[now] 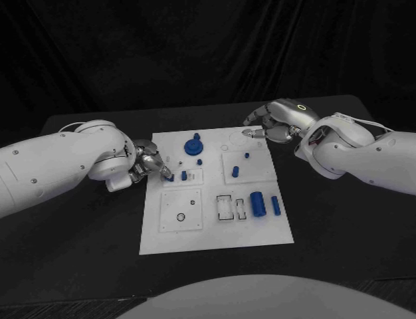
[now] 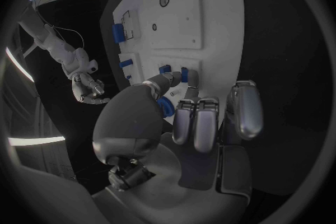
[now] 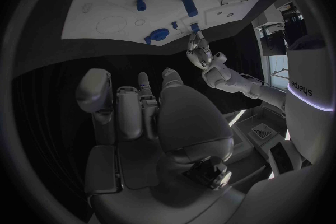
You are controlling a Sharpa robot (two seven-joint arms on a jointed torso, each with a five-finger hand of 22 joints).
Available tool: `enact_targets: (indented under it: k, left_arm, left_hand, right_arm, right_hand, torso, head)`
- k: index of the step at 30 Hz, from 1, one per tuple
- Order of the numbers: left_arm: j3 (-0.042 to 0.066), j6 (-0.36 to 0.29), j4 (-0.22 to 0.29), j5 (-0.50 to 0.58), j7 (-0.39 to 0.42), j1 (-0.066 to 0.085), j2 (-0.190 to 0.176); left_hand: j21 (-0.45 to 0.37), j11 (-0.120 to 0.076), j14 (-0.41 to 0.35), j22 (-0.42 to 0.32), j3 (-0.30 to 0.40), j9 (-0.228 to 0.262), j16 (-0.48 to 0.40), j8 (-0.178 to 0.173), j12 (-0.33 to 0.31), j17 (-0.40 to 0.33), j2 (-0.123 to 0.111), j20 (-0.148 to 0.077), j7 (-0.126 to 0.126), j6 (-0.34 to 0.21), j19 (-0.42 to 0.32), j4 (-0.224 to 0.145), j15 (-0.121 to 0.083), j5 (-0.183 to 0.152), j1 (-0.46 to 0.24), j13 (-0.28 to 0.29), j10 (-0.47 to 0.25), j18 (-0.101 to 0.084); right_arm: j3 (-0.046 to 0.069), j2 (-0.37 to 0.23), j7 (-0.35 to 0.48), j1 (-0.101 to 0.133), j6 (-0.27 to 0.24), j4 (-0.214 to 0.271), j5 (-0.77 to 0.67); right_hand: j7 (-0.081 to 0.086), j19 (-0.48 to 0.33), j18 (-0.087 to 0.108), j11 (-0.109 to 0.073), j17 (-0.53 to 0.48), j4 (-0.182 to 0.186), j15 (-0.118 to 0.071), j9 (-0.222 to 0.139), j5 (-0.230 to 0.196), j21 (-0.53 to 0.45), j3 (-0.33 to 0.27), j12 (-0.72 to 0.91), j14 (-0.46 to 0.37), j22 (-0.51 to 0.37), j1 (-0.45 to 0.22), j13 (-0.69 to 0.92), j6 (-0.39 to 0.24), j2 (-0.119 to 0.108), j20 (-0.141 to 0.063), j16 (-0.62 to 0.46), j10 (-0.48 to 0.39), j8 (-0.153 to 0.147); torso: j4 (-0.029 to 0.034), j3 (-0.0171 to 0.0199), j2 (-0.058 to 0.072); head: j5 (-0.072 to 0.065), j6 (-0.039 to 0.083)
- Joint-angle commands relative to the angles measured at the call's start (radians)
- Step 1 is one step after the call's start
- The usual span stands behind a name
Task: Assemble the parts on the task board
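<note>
Silver left hand (image 1: pixel 149 163): you see it at the task board's (image 1: pixel 256 229) left edge, fingertips pinching a small blue part (image 1: pixel 169 177) beside a second small blue piece (image 1: pixel 183 175).
Right hand (image 1: pixel 275 123): you see its fingers curled together over the board's far right corner, holding nothing.
Board: white plate mid-table, with a round blue knob (image 1: pixel 194 145) at its far end.
Near side: a large blue cylinder (image 1: pixel 258 204) and a slimmer blue bar (image 1: pixel 276 205) lie side by side.

L hand (image 1: pixel 149 165) maybe hides part (image 2: pixel 165 105).
</note>
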Motion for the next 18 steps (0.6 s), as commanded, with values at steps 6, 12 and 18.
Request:
enact_targets:
  k: [6, 12, 18]
  left_arm:
    - [0.000, 0.028, -0.006, 0.003, -0.005, -0.003, 0.002]
    - [0.000, 0.035, -0.011, 0.003, -0.010, -0.003, 0.004]
    - [0.000, 0.034, -0.015, 0.003, -0.001, -0.003, 0.006]
  left_hand:
    - [-0.006, 0.002, 0.104, 0.115, 0.021, 0.002, 0.003, 0.005, 0.003, 0.263, 0.017, 0.000, -0.007, 0.018, -0.007, -0.020, 0.002, 0.004, 0.006, 0.263, 0.104, 0.010]
    - [-0.016, 0.000, 0.104, 0.116, -0.034, -0.017, 0.003, -0.009, 0.003, 0.263, 0.028, 0.000, -0.012, 0.015, -0.010, 0.027, 0.002, -0.163, -0.035, 0.263, 0.104, 0.011]
    - [-0.021, 0.002, 0.104, 0.120, -0.139, -0.059, 0.003, -0.033, 0.003, 0.263, 0.024, 0.003, -0.010, 0.030, -0.008, 0.108, 0.004, -0.297, -0.086, 0.263, 0.104, 0.011]
  right_arm:
    - [0.001, 0.001, -0.024, -0.003, 0.008, 0.000, -0.001]
    - [0.001, 0.001, -0.026, -0.003, 0.010, 0.000, -0.001]
    - [0.001, 0.001, -0.029, -0.003, 0.012, -0.001, -0.001]
  right_hand:
    - [0.000, -0.009, 0.020, 0.000, 0.038, -0.001, -0.006, -0.001, 0.007, -0.010, 0.006, -0.006, 0.034, 0.119, 0.020, -0.075, 0.006, 0.001, -0.002, -0.005, 0.001, -0.005]
    - [0.000, -0.010, 0.021, 0.000, 0.037, -0.002, -0.006, -0.002, 0.010, -0.013, 0.008, -0.007, 0.033, 0.119, 0.027, -0.076, 0.007, 0.000, -0.002, -0.006, 0.000, -0.006]
    - [0.001, -0.010, 0.021, 0.001, 0.035, -0.004, -0.006, -0.004, 0.033, -0.018, 0.014, -0.008, 0.033, 0.118, 0.048, -0.077, 0.010, -0.004, -0.002, -0.009, -0.001, -0.010]
  torso:
    - [-0.0023, 0.0013, 0.001]
    - [-0.0002, 0.0016, 0.001]
    - [-0.0001, 0.0009, 0.001]
  head:
    - [0.003, 0.000]
    - [0.002, 0.000]
    - [0.003, 0.000]
